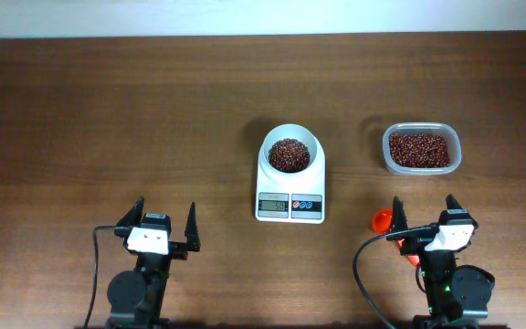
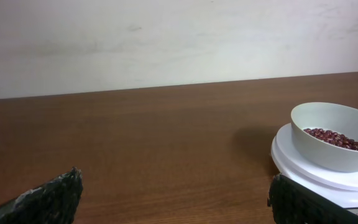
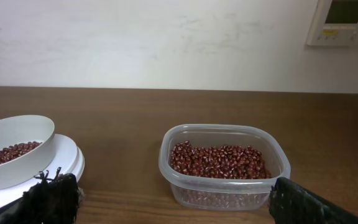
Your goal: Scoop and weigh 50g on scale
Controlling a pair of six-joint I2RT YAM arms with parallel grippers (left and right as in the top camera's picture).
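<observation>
A dark brown wooden table [image 1: 108, 110] fills the overhead view. At centre frame stands the small white digital kitchen scale [image 1: 290, 187], its grey display toward the bottom edge, the digits too small to read. In the upper right, apart from it, sits a clear rounded-rectangle plastic tub [image 1: 420, 127]. At lower left the left gripper [image 1: 166, 205] has its jaws wide apart and holds nothing. At lower right the right gripper [image 1: 424, 203] is likewise spread and empty. A heap of small dark red-brown beans [image 1: 289, 154] lies in the scale's round white bowl [image 1: 268, 146], and more of the same fill the tub. An orange-red plastic scoop [image 1: 383, 219] lies just left of the right gripper, partly hidden by it.
</observation>
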